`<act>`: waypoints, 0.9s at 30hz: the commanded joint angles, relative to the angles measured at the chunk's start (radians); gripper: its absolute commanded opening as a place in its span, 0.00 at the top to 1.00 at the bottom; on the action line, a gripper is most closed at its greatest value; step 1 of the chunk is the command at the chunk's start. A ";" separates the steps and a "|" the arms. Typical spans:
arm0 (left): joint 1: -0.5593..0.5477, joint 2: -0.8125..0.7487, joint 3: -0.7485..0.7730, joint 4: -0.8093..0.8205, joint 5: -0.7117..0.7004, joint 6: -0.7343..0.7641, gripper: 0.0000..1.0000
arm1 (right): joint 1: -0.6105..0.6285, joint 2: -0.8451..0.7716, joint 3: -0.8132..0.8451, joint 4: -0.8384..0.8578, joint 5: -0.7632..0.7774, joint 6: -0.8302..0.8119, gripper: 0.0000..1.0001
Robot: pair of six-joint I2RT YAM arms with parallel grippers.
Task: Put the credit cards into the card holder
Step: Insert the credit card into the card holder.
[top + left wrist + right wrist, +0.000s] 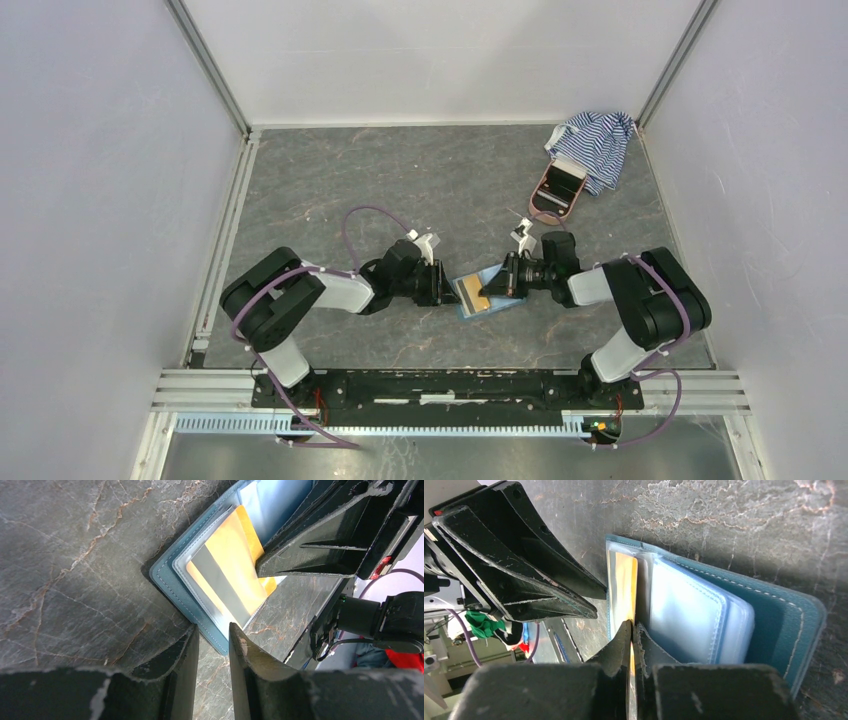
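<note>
The teal card holder lies open on the stone table between both arms, its clear sleeves facing up. A tan-gold credit card with a grey stripe sits partly inside a sleeve near the fold. My right gripper is shut on that card's outer edge, seen as a thin orange line between the fingers. My left gripper stands open at the card holder's near corner, and the teal edge reaches between its fingertips. In the top view the two grippers face each other across the holder.
A pink oval case lies at the back right, with a blue-white striped cloth bunched in the corner behind it. White walls close the table on three sides. The arm bases and a metal rail line the near edge.
</note>
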 commanded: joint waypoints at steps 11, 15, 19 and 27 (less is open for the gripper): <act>-0.020 -0.027 -0.017 0.004 -0.034 -0.028 0.64 | 0.035 -0.032 0.104 -0.191 0.051 -0.217 0.79; -0.018 -0.049 -0.024 -0.012 -0.042 -0.021 0.64 | 0.035 -0.059 0.112 -0.221 0.073 -0.254 0.75; -0.018 -0.068 -0.029 -0.032 -0.054 -0.015 0.64 | 0.035 -0.094 0.125 -0.259 0.103 -0.297 0.71; -0.017 -0.109 -0.036 -0.063 -0.070 -0.004 0.64 | 0.035 -0.145 0.133 -0.290 0.144 -0.344 0.68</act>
